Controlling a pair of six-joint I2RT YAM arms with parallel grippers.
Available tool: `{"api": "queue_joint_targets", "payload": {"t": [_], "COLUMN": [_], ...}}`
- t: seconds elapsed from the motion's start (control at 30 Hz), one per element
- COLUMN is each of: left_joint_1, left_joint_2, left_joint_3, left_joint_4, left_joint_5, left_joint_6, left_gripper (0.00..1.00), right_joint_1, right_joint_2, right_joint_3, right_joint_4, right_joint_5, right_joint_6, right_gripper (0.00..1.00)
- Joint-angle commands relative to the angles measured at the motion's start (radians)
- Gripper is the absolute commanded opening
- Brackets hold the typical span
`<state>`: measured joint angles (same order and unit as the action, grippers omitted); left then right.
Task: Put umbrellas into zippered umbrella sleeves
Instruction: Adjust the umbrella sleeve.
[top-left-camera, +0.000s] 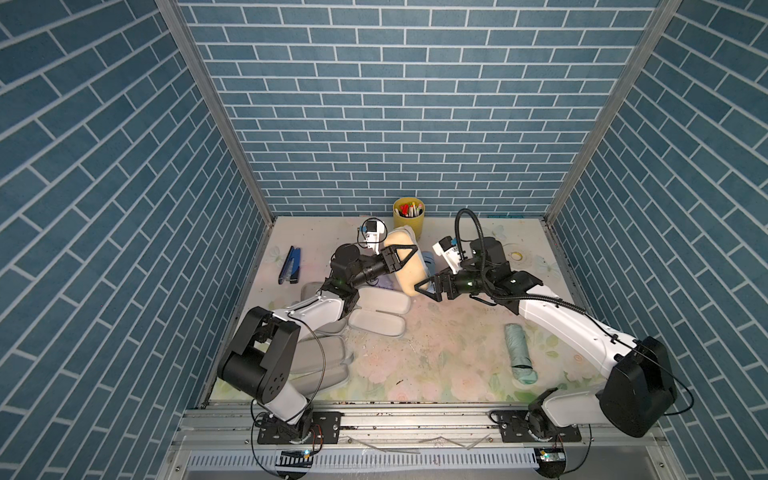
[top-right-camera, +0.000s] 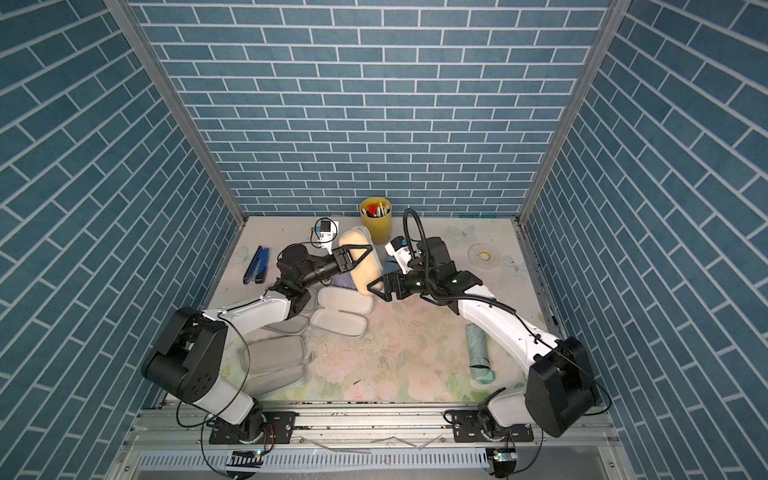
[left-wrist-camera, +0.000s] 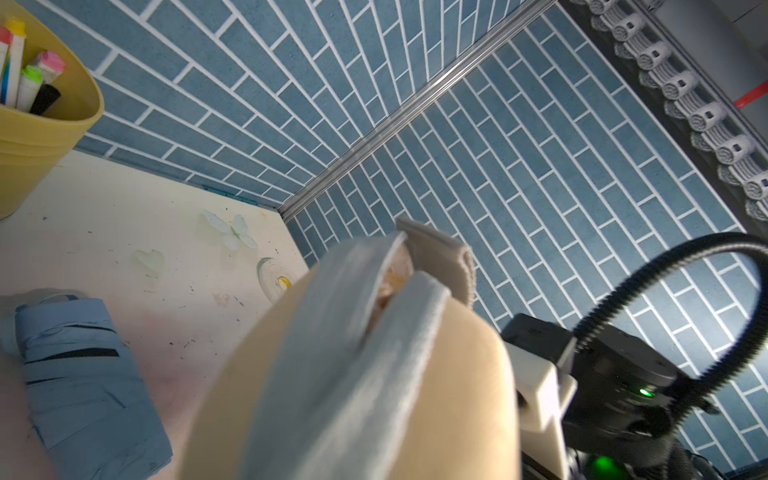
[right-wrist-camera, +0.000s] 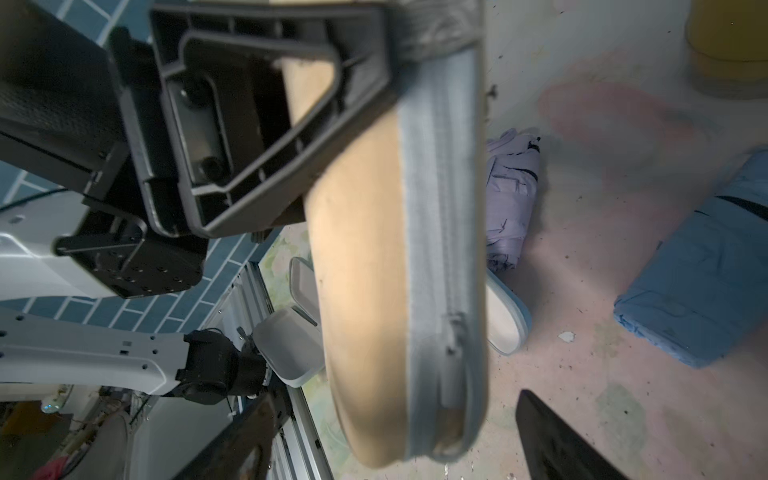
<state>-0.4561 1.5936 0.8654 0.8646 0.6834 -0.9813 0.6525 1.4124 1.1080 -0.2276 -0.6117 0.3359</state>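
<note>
Yellow pen cup (top-left-camera: 411, 227) stands by the back wall (top-left-camera: 415, 104); blue stapler (top-left-camera: 291, 266) lies apart.

No text, label, brand or number can be read in any view — the yellow pen cup (left-wrist-camera: 37, 141) and the tan sleeve (right-wrist-camera: 357, 291) seem unmarked, though blur may hide small print.

closed sleeve (top-left-camera: 411, 276) mid-table, held in the left gripper (top-left-camera: 407, 257) fingers. pen cup (top-left-camera: 409, 222) just behind it, at the back wall. stapler (top-left-camera: 291, 266) rear left, tape roll (top-left-camera: 516, 255) rear right. open sleeves (top-left-camera: 376, 313) front-left (some under the left arm). first umbrella (top-left-camera: 519, 351) front-right on the table (top-left-camera: 449, 374). second umbrella (right-wrist-camera: 513, 199) lies left of the closed sleeve, third umbrella (right-wrist-camera: 706, 270) right of it.
</note>
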Motion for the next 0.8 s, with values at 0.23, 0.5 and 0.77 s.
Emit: {"api": "queue_joint_targets", "payload": {"t": [0.23, 0.5, 0.77], "left_joint_1": [-0.011, 0.008, -0.012], "left_joint_2": [-0.05, -0.023, -0.076], "left_joint_3": [0.047, 0.071, 0.144], "left_joint_4": [-0.104, 0.083, -0.163], "left_joint_5": [0.01, 0.207, 0.181], "left_joint_6": [0.172, 0.196, 0.339], "left_gripper": [0.3, 0.05, 0.02], "right_joint_1": [0.014, 0.002, 0.164], "right_joint_2": [-0.053, -0.301, -0.308], "right_joint_3": [-0.026, -0.342, -0.427], "right_joint_4": [-0.06, 0.193, 0.402], "right_joint_5": [0.119, 0.499, 0.786], "right_joint_6": [-0.1, -0.37, -0.58], "right_gripper": [0.75, 0.31, 0.29]}}
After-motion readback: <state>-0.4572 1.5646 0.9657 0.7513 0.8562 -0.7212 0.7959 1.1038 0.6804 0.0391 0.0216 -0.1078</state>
